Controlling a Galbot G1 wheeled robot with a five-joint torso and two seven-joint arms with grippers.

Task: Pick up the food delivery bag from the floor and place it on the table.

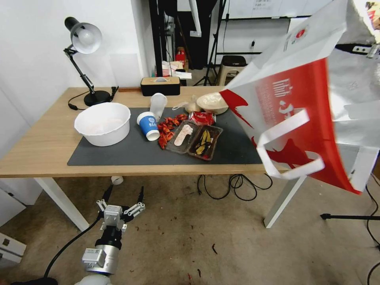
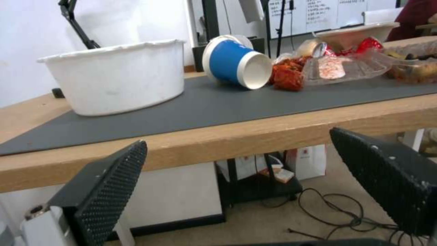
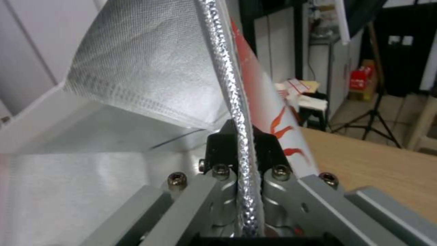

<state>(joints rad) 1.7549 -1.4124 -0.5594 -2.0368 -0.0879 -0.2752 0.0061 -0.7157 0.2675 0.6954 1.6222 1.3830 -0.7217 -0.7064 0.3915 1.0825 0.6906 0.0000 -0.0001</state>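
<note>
Clearly, the right end effector [image 3: 240, 150] is clamped on the foil-lined rim of the food delivery bag [image 1: 301, 114], which hangs tilted in the air over the right end of the surface [image 1: 35, 146], well off the floor [image 1: 221, 245]. To set it down well, I judge it should be carried over bare wood or mat beside the takeaway trays [image 1: 194, 141], levelled so its base lands flat, and let go only once it rests there. The left end effector [image 1: 123, 194] waits low before the surface's front edge, fingers spread wide with nothing between them. Counted: one bag, one large white tub [image 1: 103, 123], one blue cup [image 1: 149, 126], one lamp [image 1: 84, 39].
</note>
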